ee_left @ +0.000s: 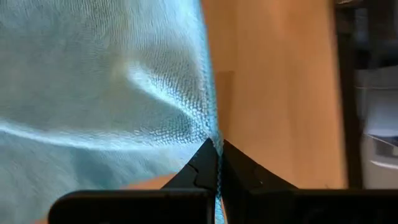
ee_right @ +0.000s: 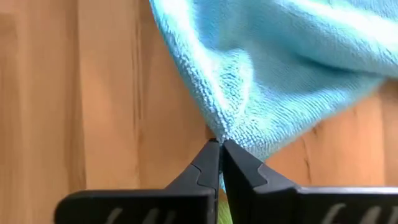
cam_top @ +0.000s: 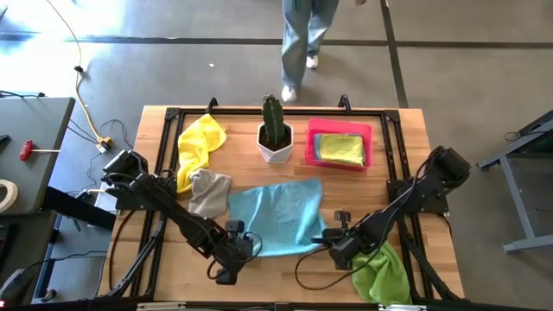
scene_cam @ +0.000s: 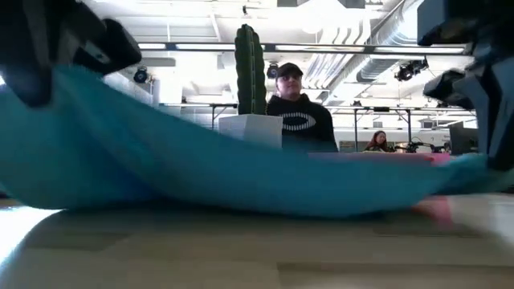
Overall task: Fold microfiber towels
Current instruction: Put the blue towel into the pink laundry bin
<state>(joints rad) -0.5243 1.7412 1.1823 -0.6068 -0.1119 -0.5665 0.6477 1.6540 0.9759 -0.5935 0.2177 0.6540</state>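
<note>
A light blue towel (cam_top: 281,216) lies spread in the table's middle, its near corners raised. My left gripper (cam_top: 244,245) is shut on its near left corner. My right gripper (cam_top: 333,238) is shut on its near right corner. A yellow towel (cam_top: 199,142) and a grey towel (cam_top: 210,192) lie crumpled at the far left. A lime green towel (cam_top: 383,272) lies bunched at the near right under my right arm. Another yellow towel (cam_top: 340,149) lies folded in the pink tray (cam_top: 309,142). My left gripper pinches the blue towel's near left corner (ee_left: 212,138) between its two fingertips. The corner is lifted off the wood and the cloth slopes away from it, slack. My right gripper pinches the towel's near right corner (ee_right: 222,138) between its two fingertips. The corner is lifted off the wood, and the cloth fans out from it onto the table.
A cactus in a white pot (cam_top: 275,138) stands at the far middle, next to the tray. A black frame (cam_top: 164,117) runs round the table's edges. A person (scene_cam: 297,112) stands beyond the far edge. Bare wood shows along the near edge.
</note>
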